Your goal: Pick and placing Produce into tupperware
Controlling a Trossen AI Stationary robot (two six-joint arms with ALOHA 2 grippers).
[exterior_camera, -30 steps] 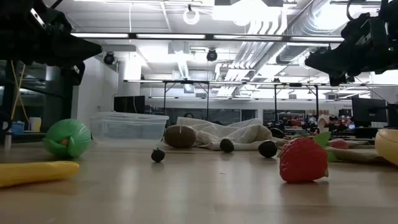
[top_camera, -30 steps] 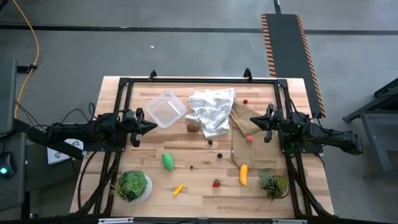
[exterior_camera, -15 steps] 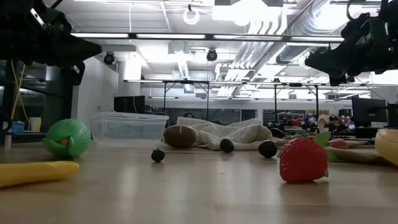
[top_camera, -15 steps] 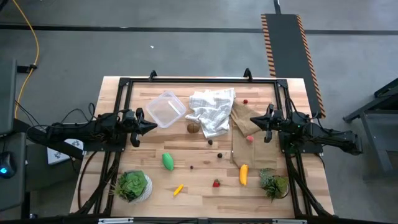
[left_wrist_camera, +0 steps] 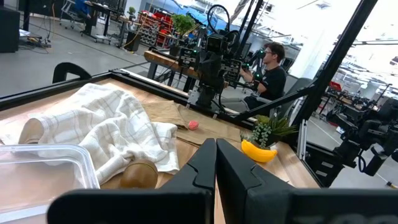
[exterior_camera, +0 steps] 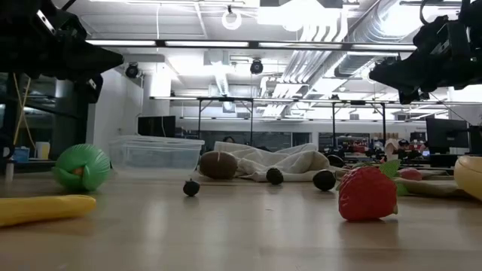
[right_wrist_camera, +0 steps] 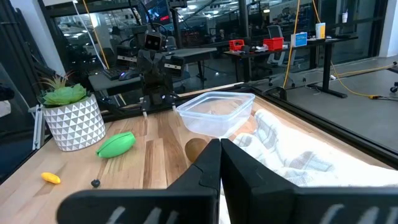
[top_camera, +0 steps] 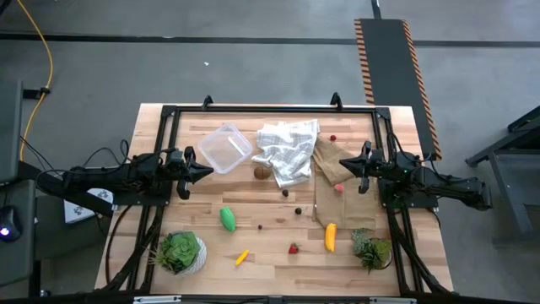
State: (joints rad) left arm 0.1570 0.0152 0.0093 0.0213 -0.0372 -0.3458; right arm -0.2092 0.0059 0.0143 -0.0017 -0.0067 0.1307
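The wooden table (top_camera: 278,245) fills the centre of the high view, with a dark arm at each side. The left gripper (top_camera: 205,171) sits at the left middle of that frame, raised above the wood, its two fingers pressed together and empty. The right gripper (top_camera: 342,164) mirrors it at the right middle, fingers likewise together and holding nothing.

A white checked cloth (top_camera: 287,150) lies crumpled in the upper centre of the frame, and a brown paper sheet (top_camera: 337,198) spreads just right of it. The tupperware (top_camera: 224,148), clear and empty, rests in the upper left part of the table, just left of the cloth. A potted plant in a white pot (top_camera: 180,252) stands at the lower left, and a smaller plant (top_camera: 372,249) at the lower right.

The produce is scattered over the table. The green oval (top_camera: 228,219) lies below the tupperware, left of centre. The larger yellow piece (top_camera: 330,236) lies lower right, beside the smaller plant. The brown ball (top_camera: 262,173) touches the cloth's lower edge. The strawberry (top_camera: 294,248) sits low in the centre, and the small yellow piece (top_camera: 242,257) lies to its left. Tiny dark berries (top_camera: 297,212) dot the middle.
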